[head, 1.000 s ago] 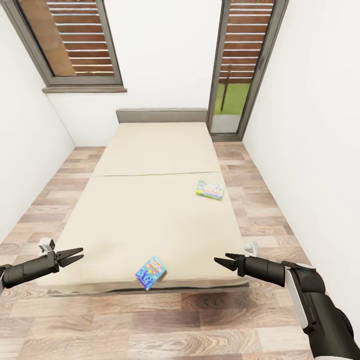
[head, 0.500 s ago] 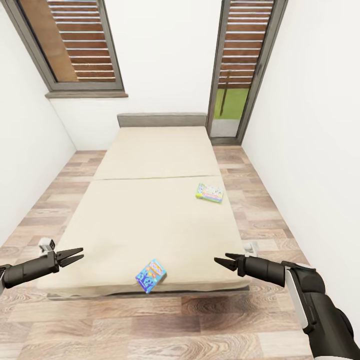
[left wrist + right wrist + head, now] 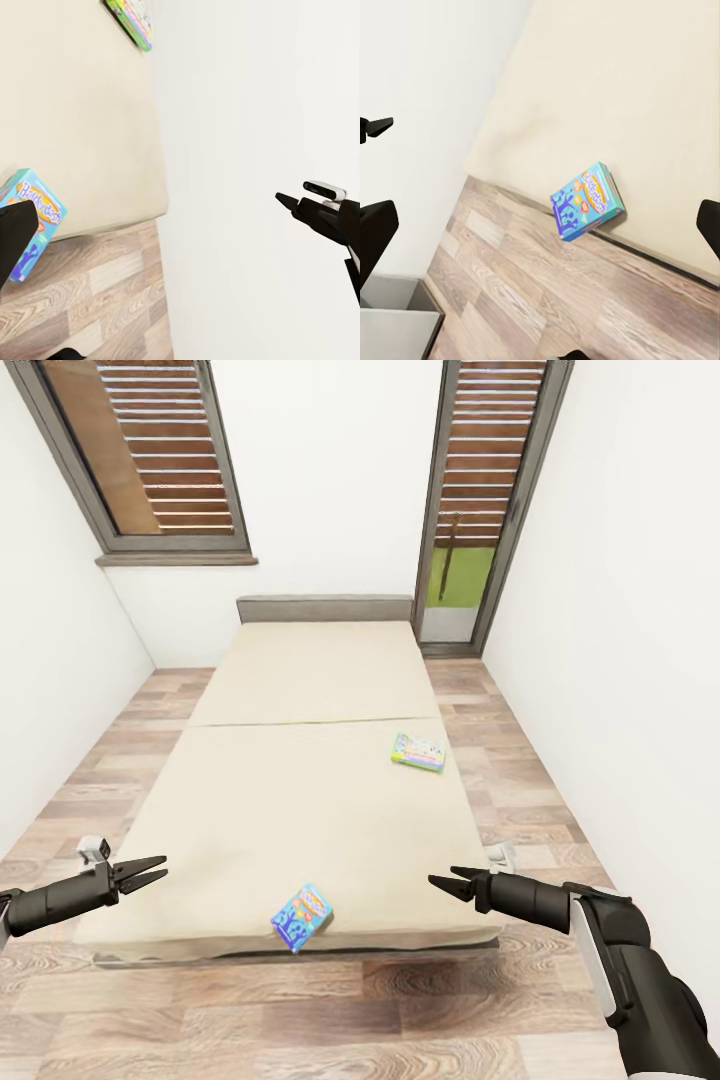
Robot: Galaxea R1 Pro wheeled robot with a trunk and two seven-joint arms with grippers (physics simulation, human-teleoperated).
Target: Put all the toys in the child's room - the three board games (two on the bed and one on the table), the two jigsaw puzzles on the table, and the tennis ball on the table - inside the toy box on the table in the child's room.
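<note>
Left gripper [image 3: 150, 874]: held low over the wood-plank floor [image 3: 300, 1010] off the near left corner of the bed [image 3: 300, 810]. Jaws parted, nothing between them.

Right gripper [image 3: 448, 885]: held at the same height off the near right corner of the bed, pointing inward. Jaws parted, nothing between them. The two grippers face each other across the foot of the bed, well apart.

Blue board game box [image 3: 302, 917]: lies flat on the beige mattress at the near edge, one corner reaching the edge. It sits between the two grippers and touches neither. It also appears in the right wrist view [image 3: 588, 199] and the left wrist view [image 3: 30, 217].

Green board game box [image 3: 419, 752]: lies flat farther up the mattress, near its right edge, just short of the seam across the mattress.

Grey headboard [image 3: 325, 607]: stands against the white far wall. Two tall grey-framed windows [image 3: 150, 455] with slatted shutters flank it.
</note>
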